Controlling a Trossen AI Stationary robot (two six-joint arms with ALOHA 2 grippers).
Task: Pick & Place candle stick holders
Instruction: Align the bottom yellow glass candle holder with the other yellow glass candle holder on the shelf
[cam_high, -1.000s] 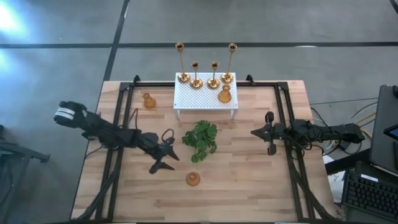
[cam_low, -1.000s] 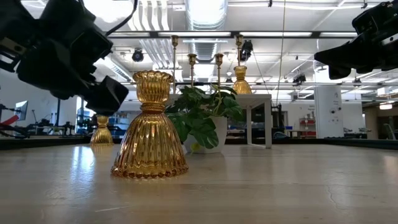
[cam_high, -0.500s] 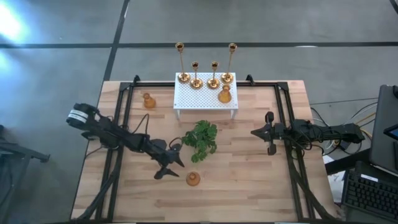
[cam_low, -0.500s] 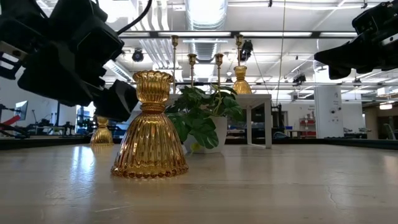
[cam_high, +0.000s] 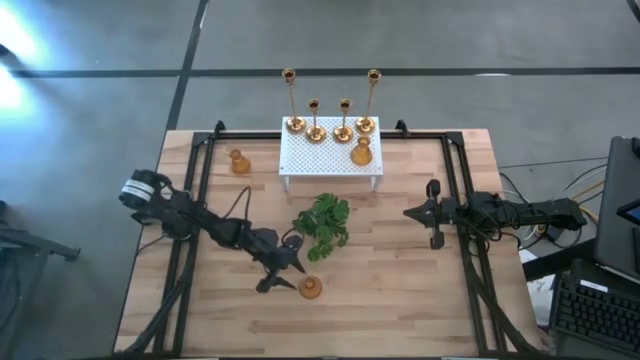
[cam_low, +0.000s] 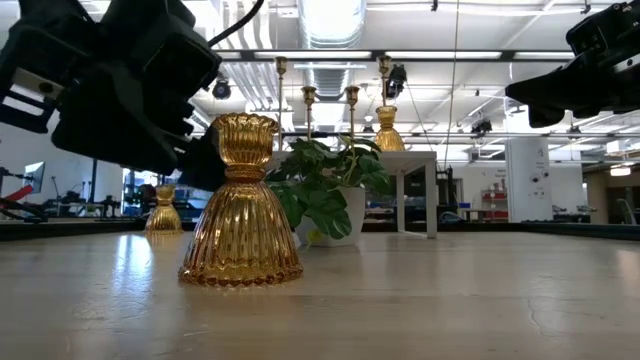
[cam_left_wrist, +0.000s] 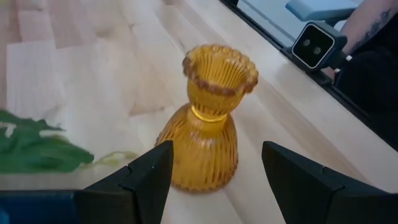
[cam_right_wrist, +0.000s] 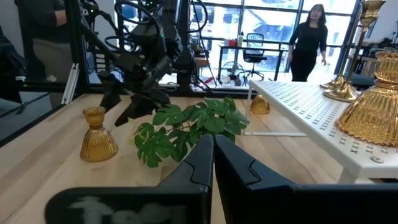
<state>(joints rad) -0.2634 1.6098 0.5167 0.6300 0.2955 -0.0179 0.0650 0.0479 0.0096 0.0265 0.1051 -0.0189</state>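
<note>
1. My left gripper (cam_high: 283, 272) sits low over the front middle of the table (cam_high: 400, 300), its fingers (cam_left_wrist: 146, 180) spread apart and holding nothing.
2. Through the left wrist camera I see the near squat holder (cam_left_wrist: 208, 118) upright on the wood, just ahead of the two open fingers, with a gap on either side. I see no contact with it.
3. From above, that same holder (cam_high: 311, 288) stands just beside the left gripper, in front of the plant (cam_high: 322, 222).
4. In the low view the holder (cam_low: 240, 205) fills the foreground, base flat on the table, and the left arm's dark bulk (cam_low: 120, 85) hangs close behind and beside it.
5. My right gripper (cam_high: 430, 213) waits at the right side of the table, fingers clenched together on nothing.
6. On the white stand (cam_high: 330, 160) at the back I count five holders: two tall stems (cam_high: 290, 100) at the outer ends of the row, two shorter stems (cam_high: 315, 120) between them, and one squat holder (cam_high: 361, 152) at the stand's right front.
7. A third squat holder (cam_high: 239, 161) stands alone on the table, left of the stand.
8. The right wrist camera shows a person (cam_right_wrist: 308, 43) in the room well beyond the table.
</note>
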